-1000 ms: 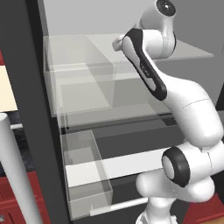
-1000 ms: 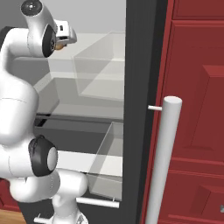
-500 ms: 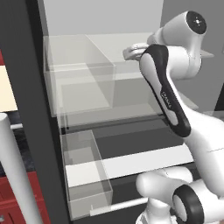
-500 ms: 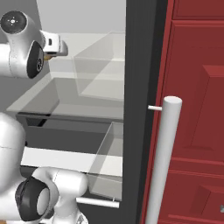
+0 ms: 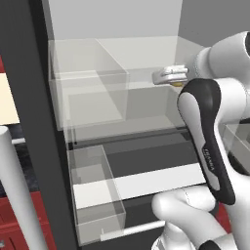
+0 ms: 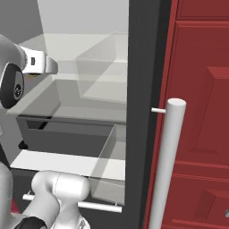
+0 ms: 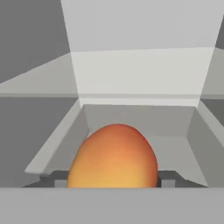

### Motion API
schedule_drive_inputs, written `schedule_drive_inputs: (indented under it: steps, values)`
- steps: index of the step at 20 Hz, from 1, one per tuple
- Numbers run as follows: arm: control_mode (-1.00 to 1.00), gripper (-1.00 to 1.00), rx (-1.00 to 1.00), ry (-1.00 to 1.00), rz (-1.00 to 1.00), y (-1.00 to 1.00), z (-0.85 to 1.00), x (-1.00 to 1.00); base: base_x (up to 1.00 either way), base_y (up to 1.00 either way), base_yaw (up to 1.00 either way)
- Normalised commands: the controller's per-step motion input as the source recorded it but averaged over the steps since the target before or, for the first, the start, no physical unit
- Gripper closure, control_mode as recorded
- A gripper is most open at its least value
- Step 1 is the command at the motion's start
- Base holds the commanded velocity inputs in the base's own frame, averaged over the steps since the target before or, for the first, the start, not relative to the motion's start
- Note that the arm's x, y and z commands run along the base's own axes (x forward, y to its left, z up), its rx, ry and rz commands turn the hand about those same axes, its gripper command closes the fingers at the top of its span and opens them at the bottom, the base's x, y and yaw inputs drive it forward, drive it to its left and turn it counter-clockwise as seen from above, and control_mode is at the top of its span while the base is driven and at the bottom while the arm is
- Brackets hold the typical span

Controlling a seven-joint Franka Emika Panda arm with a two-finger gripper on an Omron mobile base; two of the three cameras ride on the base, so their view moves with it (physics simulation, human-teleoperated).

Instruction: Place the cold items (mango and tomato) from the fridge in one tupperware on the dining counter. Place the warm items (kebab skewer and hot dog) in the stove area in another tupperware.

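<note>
A smooth, egg-shaped mango (image 7: 114,156), orange-red on top fading to yellow below, sits right against the gripper (image 7: 114,183), whose jaws stand partly apart with a dark tip at each flank, seemingly gripping it. It hangs inside the open fridge (image 5: 122,58), before a clear bin (image 7: 131,118) with nothing in it.

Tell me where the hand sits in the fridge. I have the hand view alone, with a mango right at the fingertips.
Observer: The gripper is up at the level of the upper glass shelf, on the arm's side of the fridge.
Operator: Report what is below it.
Observer: A dark drawer sits below the fridge compartment, with a bar handle at its front.
Operator: Check the far right.
Observer: A tall grey door handle stands there, against a red cabinet.
</note>
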Motion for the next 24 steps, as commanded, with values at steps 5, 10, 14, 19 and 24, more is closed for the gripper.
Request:
schedule_drive_inputs:
  steps: [5,10,14,19,24]
  values:
    - [-1.00,1.00,0.00,0.00,-0.03,-0.12,-0.36,-0.66,0.00,0.00,0.00]
    - [1.00,1.00,0.00,0.00,0.00,0.00,-0.10,-0.09,-0.76,-0.23,-0.07]
    - [1.00,1.00,0.00,0.00,0.00,0.00,0.00,0.00,-1.00,-0.30,-0.13]
    - [1.00,1.00,0.00,0.00,0.00,0.00,0.00,0.00,-1.00,-0.16,-0.09]
    - [1.00,1.00,0.00,0.00,0.00,0.00,0.00,0.00,-1.00,-0.11,-0.05]
